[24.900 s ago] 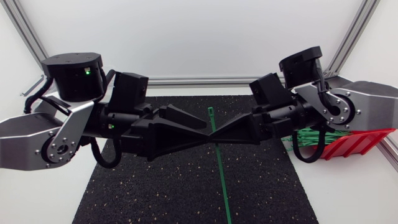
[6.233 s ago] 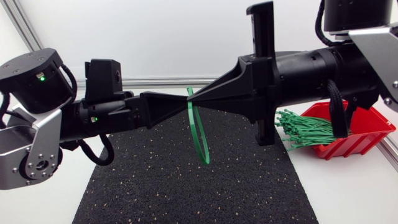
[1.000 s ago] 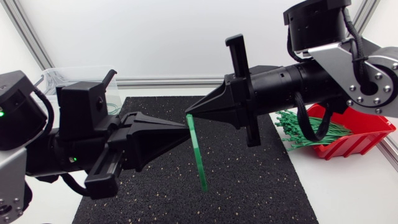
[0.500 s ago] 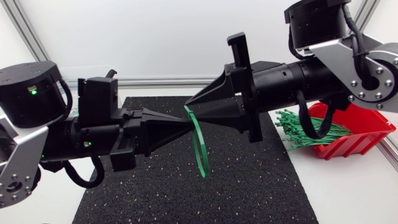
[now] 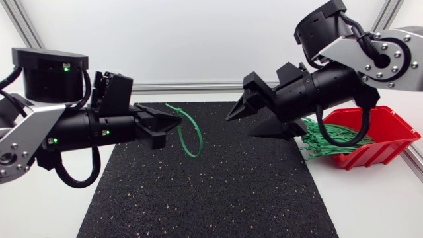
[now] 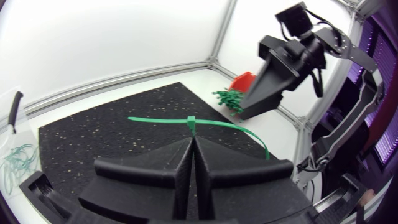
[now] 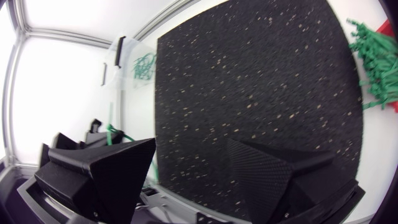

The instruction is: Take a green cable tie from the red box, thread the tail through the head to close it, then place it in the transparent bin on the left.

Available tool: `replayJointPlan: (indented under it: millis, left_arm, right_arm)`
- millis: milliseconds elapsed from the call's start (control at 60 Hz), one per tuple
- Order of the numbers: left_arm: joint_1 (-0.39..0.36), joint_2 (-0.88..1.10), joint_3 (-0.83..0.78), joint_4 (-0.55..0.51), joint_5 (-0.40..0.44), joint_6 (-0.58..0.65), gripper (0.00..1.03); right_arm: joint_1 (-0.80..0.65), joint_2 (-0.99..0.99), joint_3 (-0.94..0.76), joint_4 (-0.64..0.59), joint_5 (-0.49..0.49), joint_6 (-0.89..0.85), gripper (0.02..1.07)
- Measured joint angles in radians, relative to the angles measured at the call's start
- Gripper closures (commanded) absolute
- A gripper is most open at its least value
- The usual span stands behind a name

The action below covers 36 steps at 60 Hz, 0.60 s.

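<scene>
The left pincer (image 5: 177,123) is clenched on the tie (image 5: 192,140). Its 2 fingers (image 6: 214,171) meet flat together, and in the left wrist view the tie's head sits right at their tips. From that grip the green strap curves into a narrow loop hanging ahead of and below the tips, above the mat (image 5: 218,192) without touching it. A short tail pokes out past the head on the other side. Whether the loop is fully locked at the head is hard to make out.

The right pincer (image 5: 239,127) stands released, well apart from the tie. Its 2 wedge fingers (image 7: 102,168) are spread wide with only the mat showing between them.

Behind the right pincer, beside its arm, the red box (image 5: 391,142) sits on the white surface (image 5: 370,205), and a bundle of ties (image 5: 330,135) spills over its near edge. The arm hides part of the box.

The bin (image 7: 129,84) appears only in the wrist views, beyond the mat's far corner on the left pincer's side. It holds a few green loops (image 7: 144,65), which look small and blurred.
</scene>
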Motion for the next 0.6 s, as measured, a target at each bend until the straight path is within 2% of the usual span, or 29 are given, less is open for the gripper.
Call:
replayJointPlan:
  millis: [133, 217, 367, 600]
  left_arm:
    - [0.096, 0.018, 0.024, -0.029, -0.123, 0.051, 1.0]
    - [0.168, 0.028, 0.037, -0.028, -0.2, 0.09, 1.0]
    - [0.317, 0.039, 0.069, 0.027, -0.266, 0.136, 1.0]
    - [0.549, 0.171, 0.287, 0.087, -0.316, 0.158, 1.0]
  right_arm:
    - [-0.006, 0.0, 0.021, -0.072, 0.203, -0.17, 0.07]
    - [-0.013, 0.0, 0.028, -0.078, 0.296, -0.235, 0.07]
    - [-0.03, -0.003, 0.028, -0.078, 0.435, -0.307, 0.07]
    - [-0.086, -0.061, 0.026, -0.076, 0.505, -0.373, 0.07]
